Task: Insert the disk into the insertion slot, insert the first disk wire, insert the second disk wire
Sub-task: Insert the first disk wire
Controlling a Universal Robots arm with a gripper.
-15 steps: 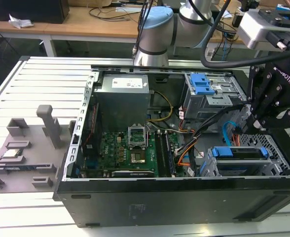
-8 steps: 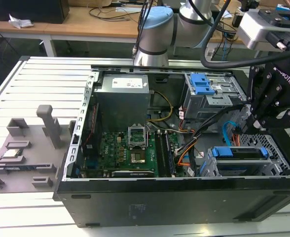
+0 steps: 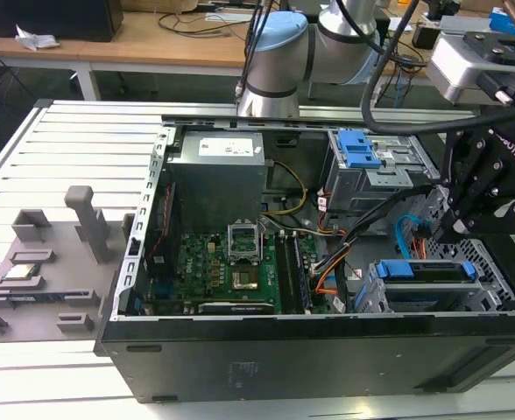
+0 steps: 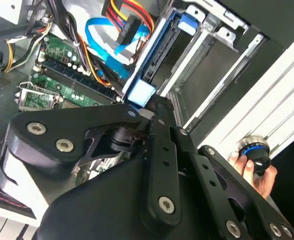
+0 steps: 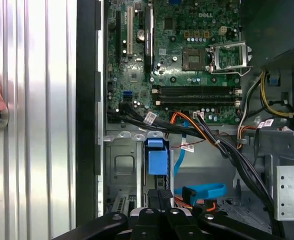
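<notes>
One arm (image 3: 275, 52): rises behind the case (image 3: 240, 359) and bends toward the exterior view's right.
First disk wire (image 3: 326, 273): lies beside the motherboard (image 3: 231, 262).
Second disk wire (image 3: 403, 238): curves near the cage.
Disk (image 3: 424, 270): sits inside the insertion slot (image 3: 373, 296).
Hand (image 3: 455, 231): points downward, fingertips pinched together, at the disk's blue caddy.

Dull silver sheet-metal insertion slot (image 3: 494, 278)

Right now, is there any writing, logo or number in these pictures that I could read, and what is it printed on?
The DELL logo on the motherboard is clear enough to quote.
White label on the power supply: too small.
Other white print on the motherboard: too fine.
White tags on the black cables: blurred.
</notes>
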